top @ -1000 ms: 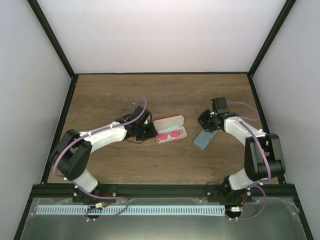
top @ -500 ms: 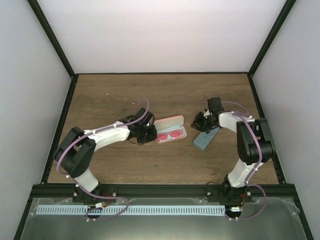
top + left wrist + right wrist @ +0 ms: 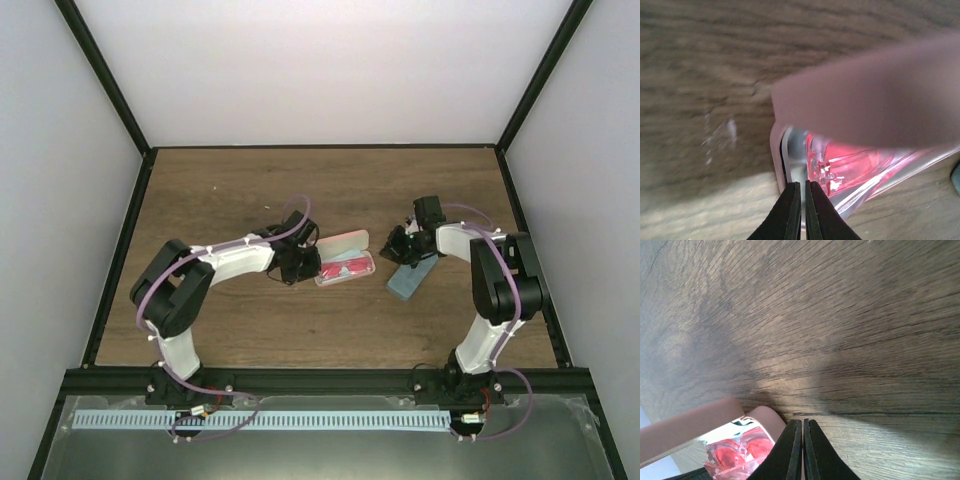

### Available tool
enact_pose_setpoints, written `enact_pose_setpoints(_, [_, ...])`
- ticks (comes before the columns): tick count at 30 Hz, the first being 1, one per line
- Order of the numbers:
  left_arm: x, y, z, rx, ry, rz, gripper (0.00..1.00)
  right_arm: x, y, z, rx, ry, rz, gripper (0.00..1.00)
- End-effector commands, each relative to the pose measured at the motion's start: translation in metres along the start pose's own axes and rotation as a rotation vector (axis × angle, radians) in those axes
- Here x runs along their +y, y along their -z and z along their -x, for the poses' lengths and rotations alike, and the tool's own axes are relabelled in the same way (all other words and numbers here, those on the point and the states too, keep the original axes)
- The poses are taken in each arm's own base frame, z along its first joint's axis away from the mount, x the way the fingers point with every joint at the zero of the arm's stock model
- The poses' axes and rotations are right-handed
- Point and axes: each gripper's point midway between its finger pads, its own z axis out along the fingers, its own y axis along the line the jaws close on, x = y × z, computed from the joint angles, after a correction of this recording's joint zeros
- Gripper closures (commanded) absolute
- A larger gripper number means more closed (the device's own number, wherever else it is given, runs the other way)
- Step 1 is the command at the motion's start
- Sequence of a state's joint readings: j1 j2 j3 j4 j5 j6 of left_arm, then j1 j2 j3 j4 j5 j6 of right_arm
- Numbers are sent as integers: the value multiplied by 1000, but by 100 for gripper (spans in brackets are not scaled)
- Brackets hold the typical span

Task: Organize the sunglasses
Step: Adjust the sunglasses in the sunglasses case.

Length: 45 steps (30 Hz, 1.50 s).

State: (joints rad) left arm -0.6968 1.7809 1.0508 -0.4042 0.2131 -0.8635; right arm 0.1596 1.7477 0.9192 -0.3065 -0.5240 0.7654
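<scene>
The left gripper (image 3: 801, 186) sits clenched at the end of the open pink case (image 3: 865, 95), whose blurred lid hides part of the sunglasses (image 3: 840, 167). We see the right gripper (image 3: 802, 423) clenched, empty

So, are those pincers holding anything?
Seemingly nothing: the left pincer is shut at the end of the open pink case, the right pincer shut over the table.

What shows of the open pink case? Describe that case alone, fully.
The pink case is an oblong hard shell, smooth-looking, lying open on the wooden table near its middle. Its lid is swung open on the far side, and the tray has a pale inner rim. Reddish-pink sunglasses lie inside the tray. The left gripper, shut, sits at the rim of the tray's left end. Whether it touches the case is unclear.
</scene>
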Motion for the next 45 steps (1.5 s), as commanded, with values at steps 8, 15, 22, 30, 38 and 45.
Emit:
enact_pose_setpoints(8, [-21, -3, 17, -5, -61, 0, 94, 8, 0, 5, 3, 37, 22, 97])
enact_pose_setpoints(15, [-7, 18, 4, -9, -63, 19, 85, 15, 10, 13, -45, 55, 19, 97])
enact_pose_setpoints(22, [-9, 61, 10, -112, -70, -12, 54, 28, 30, 24, -122, 81, 16, 97])
enact_pose_setpoints(30, [-66, 97, 90, -368, -258, 15, 0, 59, 75, 17, -213, 169, 101, 97])
enact_pose_setpoints(38, [-119, 102, 174, -512, -413, 88, 8, 50, 83, -62, -136, 217, 203, 97])
enact_pose_setpoints(45, [-132, 26, 182, -331, -456, 10, 23, 25, 38, -107, 4, 222, 202, 99])
